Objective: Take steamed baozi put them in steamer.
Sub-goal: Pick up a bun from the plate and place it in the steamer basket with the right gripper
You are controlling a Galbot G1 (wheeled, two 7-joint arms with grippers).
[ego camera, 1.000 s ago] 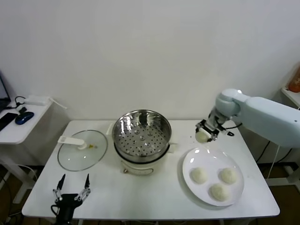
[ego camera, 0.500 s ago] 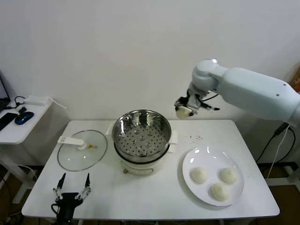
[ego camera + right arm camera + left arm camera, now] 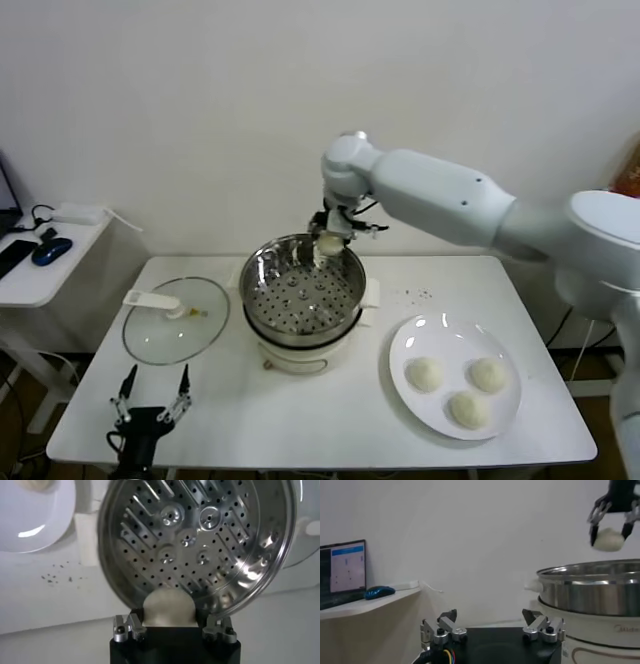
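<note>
**Bun hanging over the back rim of the steamer**

The right gripper (image 3: 328, 240) is hanging above the far rim of the steamer (image 3: 300, 290), and it is pinching one steamed baozi (image 3: 327, 243) between its fingers. In the right wrist view the bun (image 3: 168, 608) is sitting snug between the two fingertips, with the perforated floor of the basket lying directly below and nothing in it yet. From the left wrist view the same bun is showing clear of the steel wall, well above it.

Three more baozi (image 3: 424, 374) are waiting on the white plate (image 3: 505, 419) at the right of the bench (image 3: 320, 420), sitting apart from one another.

Handling, as a judgement: these buns are looking light, soft and smooth-skinned, so they are likely denting under a hard squeeze and possibly sticking to the fingertips on release. Taking each one across its widest part, from the sides, with a gentle pinch, is looking like the sound hold, and a low release onto the steel floor should be sparing the skin.

The left gripper (image 3: 151, 409) is idling with its fingers spread at the near left edge of the bench, just in front of the glass lid (image 3: 176, 320).
</note>
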